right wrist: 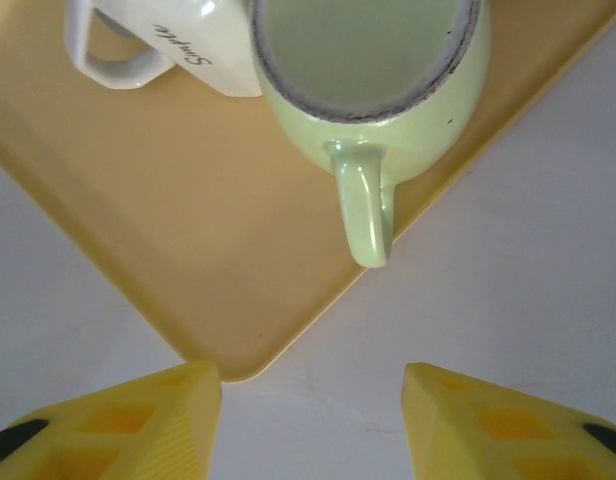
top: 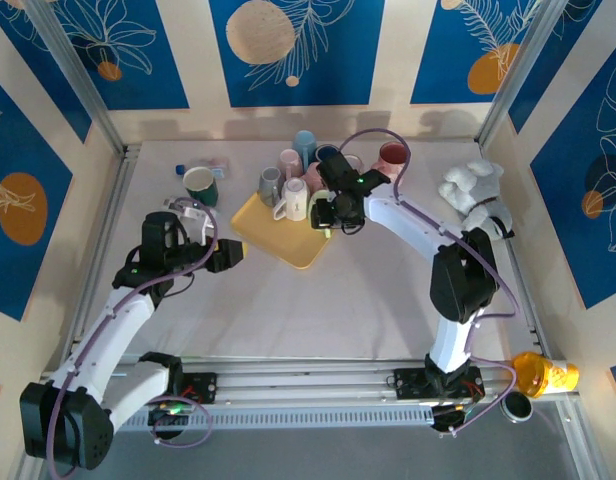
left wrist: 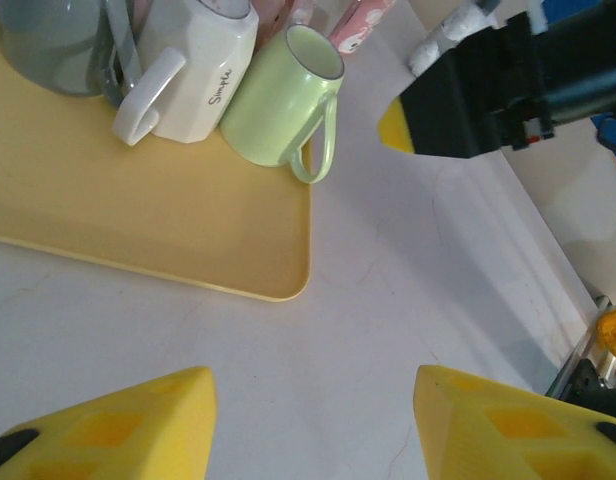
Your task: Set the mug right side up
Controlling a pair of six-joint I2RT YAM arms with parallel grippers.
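Yellow fingertips (right wrist: 138, 420) of the right claw (right wrist: 313, 425) stand apart, empty, above the tray (right wrist: 188, 260) corner; just beyond, the green mug (right wrist: 318, 140) sits mouth-down at the tray's edge, its far side cut off. Likewise the left claw (left wrist: 313, 425) gapes empty over the desk (left wrist: 388, 300); white mug (left wrist: 198, 70) partly cropped

1. The left arm (top: 118, 320) and the right arm (top: 428, 235) have white links and black joint housings.
2. A pale purple cable (top: 373, 133) loops along each arm.
3. The left tool (left wrist: 313, 385) and the right tool (right wrist: 310, 375) carry yellow, wedge-shaped pads (left wrist: 138, 425).
4. A small green light (top: 360, 182) glows on the right arm's wrist.
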